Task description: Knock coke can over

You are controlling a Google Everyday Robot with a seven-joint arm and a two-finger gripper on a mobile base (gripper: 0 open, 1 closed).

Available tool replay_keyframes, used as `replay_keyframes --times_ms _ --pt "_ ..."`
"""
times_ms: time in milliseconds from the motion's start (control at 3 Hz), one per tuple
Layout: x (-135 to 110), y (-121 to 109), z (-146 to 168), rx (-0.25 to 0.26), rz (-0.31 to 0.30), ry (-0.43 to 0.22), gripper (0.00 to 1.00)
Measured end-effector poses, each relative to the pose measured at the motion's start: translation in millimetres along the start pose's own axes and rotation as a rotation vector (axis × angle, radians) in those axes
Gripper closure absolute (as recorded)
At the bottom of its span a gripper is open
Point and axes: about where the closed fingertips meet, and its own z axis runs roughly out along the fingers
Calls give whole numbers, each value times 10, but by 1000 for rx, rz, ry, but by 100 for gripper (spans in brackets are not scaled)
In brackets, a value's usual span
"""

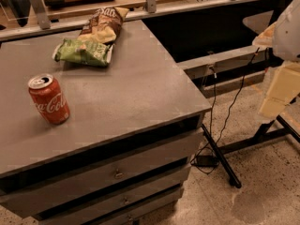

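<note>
The red coke can (48, 99) with white script and a silver top stands upright near the left side of the grey cabinet top (136, 93). My gripper (273, 104) hangs at the far right of the camera view, off the cabinet and above the floor. It is well to the right of the can and touches nothing.
A green chip bag (83, 52) and a brown chip bag (102, 23) lie at the back of the cabinet top. Drawers (117, 172) face front below. A black stand leg (220, 161) and cables (225, 121) cross the speckled floor at right. A railing (150, 3) runs behind.
</note>
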Motion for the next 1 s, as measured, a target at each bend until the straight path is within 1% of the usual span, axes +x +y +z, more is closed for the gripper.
replay_keyframes --times_ms 333,667,1000 --pt "-10 -2 0 -1 1 -8 0" --pt "-172 -27 1 -21 16 -135 0" --pt "-482 -128 87 -31 10 -329 0"
